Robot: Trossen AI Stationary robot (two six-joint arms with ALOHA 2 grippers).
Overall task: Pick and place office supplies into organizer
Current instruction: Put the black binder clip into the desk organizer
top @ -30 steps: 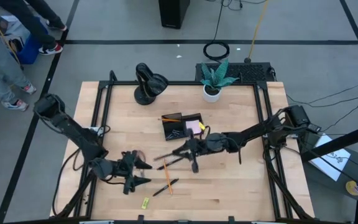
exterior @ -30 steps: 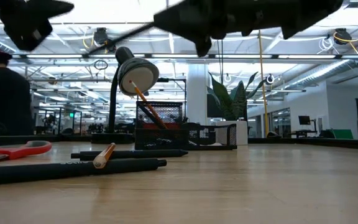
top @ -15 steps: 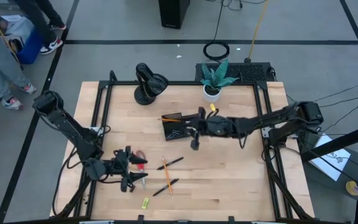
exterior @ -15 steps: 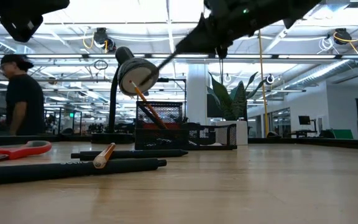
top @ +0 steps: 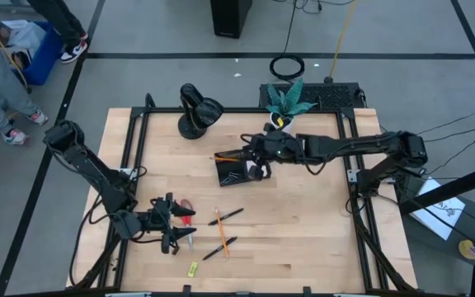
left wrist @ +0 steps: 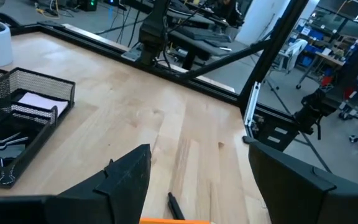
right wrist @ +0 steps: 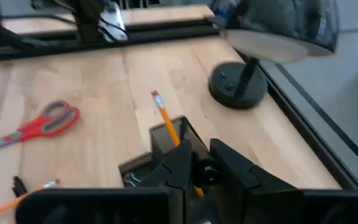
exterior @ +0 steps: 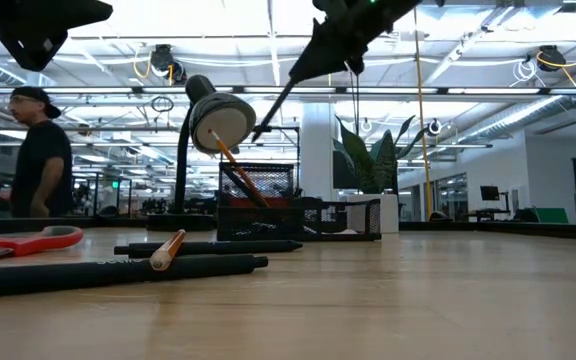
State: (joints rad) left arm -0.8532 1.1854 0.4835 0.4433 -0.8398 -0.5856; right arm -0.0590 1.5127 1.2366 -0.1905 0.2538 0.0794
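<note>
My right gripper (top: 259, 157) (right wrist: 199, 175) hovers over the black mesh organizer (top: 239, 170) (exterior: 268, 215), shut on a black pen (exterior: 273, 105). An orange pencil (right wrist: 166, 123) stands slanted in the organizer's taller back section. My left gripper (top: 180, 228) (left wrist: 216, 186) is open, high over the table beside the red-handled scissors (top: 185, 211) (exterior: 28, 242). Two black pens (top: 229, 215) (top: 219, 247), an orange pencil (top: 219, 228) and a yellow-green piece (top: 193, 268) lie flat on the wood. A pale sticky-note pad (left wrist: 36, 102) and clips (left wrist: 5, 142) lie in the tray. My right gripper pinches the black pen near its upper end (right wrist: 207, 175) between its two fingers. The pen is lifted clear and hangs slanted below the gripper, its free lower end (exterior: 258, 132) pointing down at the organizer.
A round black desk lamp (top: 198, 109) (right wrist: 244, 78) stands at the far left of the table. A white plant pot (top: 280, 122) stands behind the organizer. The near right half of the tabletop (top: 303, 239) is bare wood. A person (exterior: 38, 150) is in the room beyond.
My right gripper has risen from over the middle of the table with the black pen and moved toward the far edge, over the organizer. The pen has tipped from nearly level to steeply slanted, its free end down.
</note>
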